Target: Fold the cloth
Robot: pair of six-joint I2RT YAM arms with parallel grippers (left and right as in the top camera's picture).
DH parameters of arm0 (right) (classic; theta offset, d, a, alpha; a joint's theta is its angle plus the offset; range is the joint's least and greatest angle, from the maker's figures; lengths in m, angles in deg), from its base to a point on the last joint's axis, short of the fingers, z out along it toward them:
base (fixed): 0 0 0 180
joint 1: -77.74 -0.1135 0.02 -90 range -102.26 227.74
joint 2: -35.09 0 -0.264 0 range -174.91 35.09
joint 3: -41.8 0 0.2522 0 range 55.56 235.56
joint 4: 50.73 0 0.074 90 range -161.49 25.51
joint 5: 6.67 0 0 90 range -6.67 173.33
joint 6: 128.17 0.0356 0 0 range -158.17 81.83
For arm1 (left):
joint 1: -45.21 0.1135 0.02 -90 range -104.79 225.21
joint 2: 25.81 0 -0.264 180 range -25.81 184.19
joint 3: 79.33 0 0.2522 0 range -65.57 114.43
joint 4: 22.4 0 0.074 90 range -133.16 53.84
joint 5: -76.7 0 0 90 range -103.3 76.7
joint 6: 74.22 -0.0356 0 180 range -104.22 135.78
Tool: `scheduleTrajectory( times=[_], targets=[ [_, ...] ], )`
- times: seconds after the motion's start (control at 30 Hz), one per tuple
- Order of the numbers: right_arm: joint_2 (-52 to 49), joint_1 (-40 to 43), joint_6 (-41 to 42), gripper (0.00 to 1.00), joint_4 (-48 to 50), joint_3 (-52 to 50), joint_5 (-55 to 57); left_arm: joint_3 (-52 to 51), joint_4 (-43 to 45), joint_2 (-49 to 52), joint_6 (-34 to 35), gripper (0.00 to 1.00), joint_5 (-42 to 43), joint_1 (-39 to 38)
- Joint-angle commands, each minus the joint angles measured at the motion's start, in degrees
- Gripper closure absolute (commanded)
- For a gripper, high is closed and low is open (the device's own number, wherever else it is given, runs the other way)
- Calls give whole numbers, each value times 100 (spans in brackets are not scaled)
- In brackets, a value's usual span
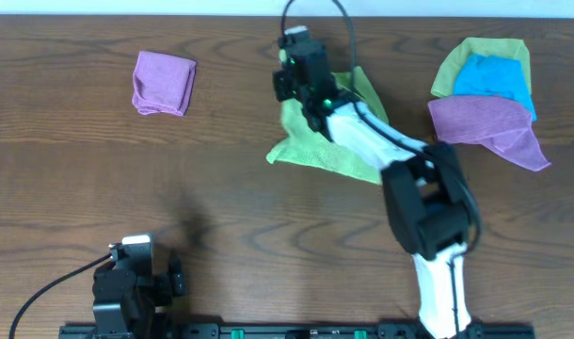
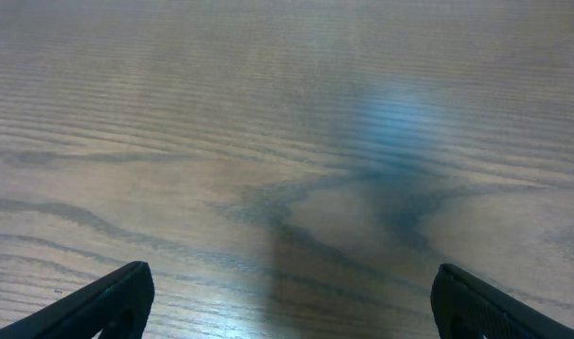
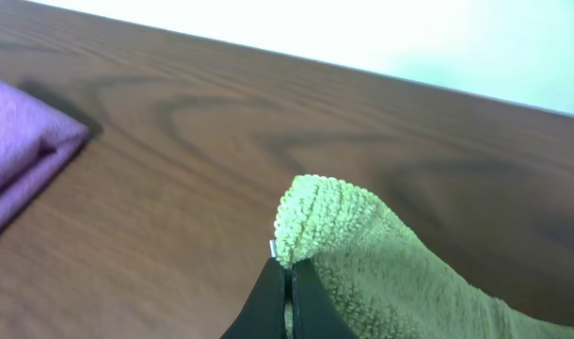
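Observation:
The lime-green cloth (image 1: 317, 151) lies rumpled at the table's middle back, partly under my right arm. My right gripper (image 1: 289, 68) is shut on one corner of the cloth and holds it lifted above the table. In the right wrist view the jaws (image 3: 289, 268) pinch the fuzzy green corner (image 3: 325, 212), and the rest of the cloth hangs down to the right. My left gripper (image 2: 287, 301) is open and empty over bare wood, parked at the front left (image 1: 127, 282).
A folded purple cloth (image 1: 163, 83) lies at the back left; it also shows in the right wrist view (image 3: 19, 141). At the back right a pile holds a second green cloth (image 1: 485, 52), a blue cloth (image 1: 494, 80) and a purple cloth (image 1: 489, 127).

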Motion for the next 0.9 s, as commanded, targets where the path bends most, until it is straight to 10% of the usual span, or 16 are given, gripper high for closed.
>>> scheduleTrajectory(
  times=[0.0, 0.17, 0.3, 0.57, 0.87],
  targets=[
    [-343, -223, 48, 99, -105, 671, -94, -28, -70, -35, -37, 5, 22, -35],
    [-592, -348, 44, 93, -400, 1117, -94, -28, -70, -35, -37, 5, 22, -35],
    [-518, -400, 44, 42, -549, 1134, -92, -28, -70, -35, -37, 5, 22, -35],
    [378, -393, 48, 1, -2046, 1137, -90, -28, -76, -35, -44, 5, 9, -35],
    [1639, -166, 208, 1, -3939, 1134, -122, -28, -221, -35, -39, 5, -278, -35]
  ],
)
